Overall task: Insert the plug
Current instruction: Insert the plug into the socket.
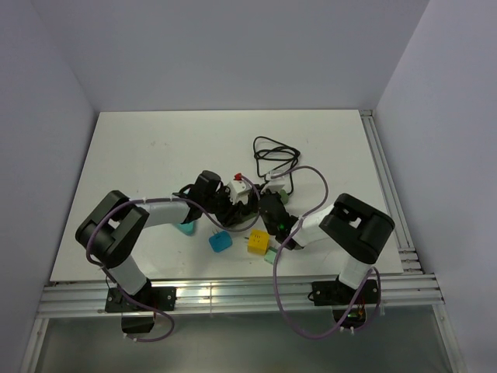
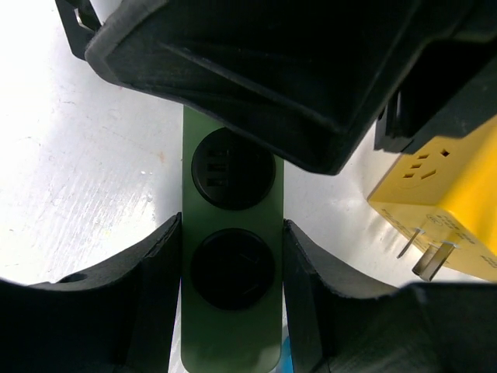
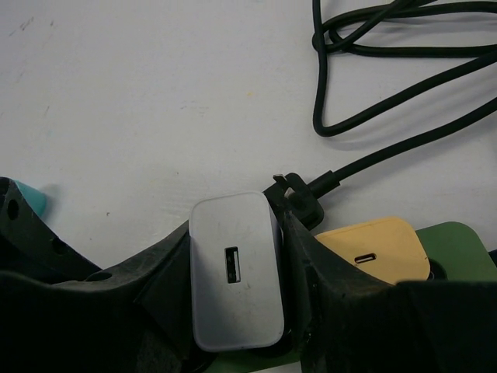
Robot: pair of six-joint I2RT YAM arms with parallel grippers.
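Clamping is happening near the white table's middle.
Left gripper is clamping the green plastic power strip; right gripper, the white rectangular charger.

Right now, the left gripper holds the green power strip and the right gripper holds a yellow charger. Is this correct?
Not quite. The right wrist view shows the right gripper holding a white charger, not a yellow one. The left gripper does hold the green power strip.

Green strip, greyish (poss. white) plug, yellow adapter, blk cable.
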